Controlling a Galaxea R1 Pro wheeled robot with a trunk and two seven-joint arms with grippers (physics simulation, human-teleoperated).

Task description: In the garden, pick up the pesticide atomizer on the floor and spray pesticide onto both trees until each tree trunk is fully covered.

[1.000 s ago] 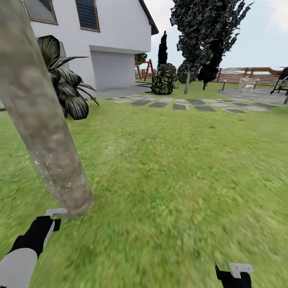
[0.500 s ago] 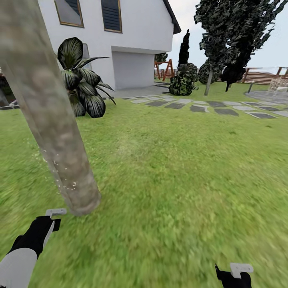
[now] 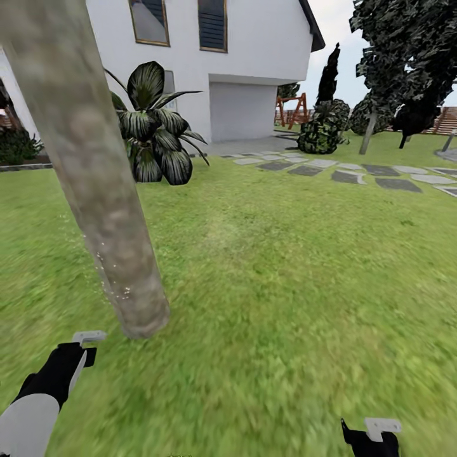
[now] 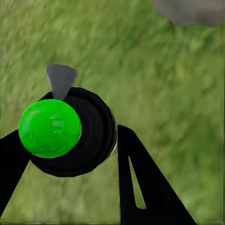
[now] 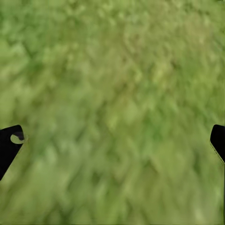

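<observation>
**Grey-brown trunk beside left arm, atomizer pinched in left hand**

Mottled bark: tree trunk point(image 3: 95, 184) leans up through the left of the head view, base in the grass just ahead of the left hand point(image 3: 87, 336). Faint whitish pesticide point(image 3: 114, 285) specks on the lower bark; upper bark looks bare, so coverage looks partial to me.

Left hand: in the left wrist view the pesticide atomizer point(image 4: 70, 133) sits between the two black fingers point(image 4: 145, 187), seen end-on: dark round body, green disc on its face, grey tab sticking out past it. Fingers closed against its sides, gripping it. A grey patch, probably the trunk point(image 4: 190, 10), cuts one corner of that view.

Right hand point(image 5: 112, 136): fingertips sit at opposite edges of the right wrist view, spread wide, nothing between them, only lawn point(image 5: 112, 93) below.

Handling, my read:
- small, rigid, likely light; smooth round body, so it could twist or slip in a two-finger pinch
- hold across the body's middle as now, keep the nozzle end clear and aimed at bark

Views:
- head view gives trunk, specks, white house point(image 3: 241, 70), striped-leaf plant point(image 3: 155, 127), stepping stones point(image 3: 355, 174), dark conifers point(image 3: 406, 57); the atomizer itself isn't readable there
- left wrist view settles the grip but shows no speck coverage
- right wrist view confirms the empty hand
</observation>
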